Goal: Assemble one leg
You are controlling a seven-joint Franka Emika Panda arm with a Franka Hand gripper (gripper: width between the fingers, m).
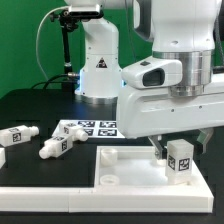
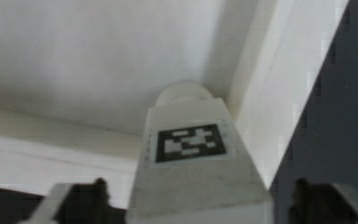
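In the exterior view, a tagged white leg (image 1: 181, 158) is seen upright between the fingers of the claw (image 1: 180, 152), over the corner of the large white panel (image 1: 120, 170) at that view's right. Three loose legs (image 1: 54, 147) are scattered on the black tabletop (image 1: 30, 108) at the left, and the marker board (image 1: 88, 129) lies behind the panel. In the wrist view, the leg (image 2: 194, 150) is shown between the two dark fingers (image 2: 87, 200), pointing into the panel's rimmed corner (image 2: 247, 70).
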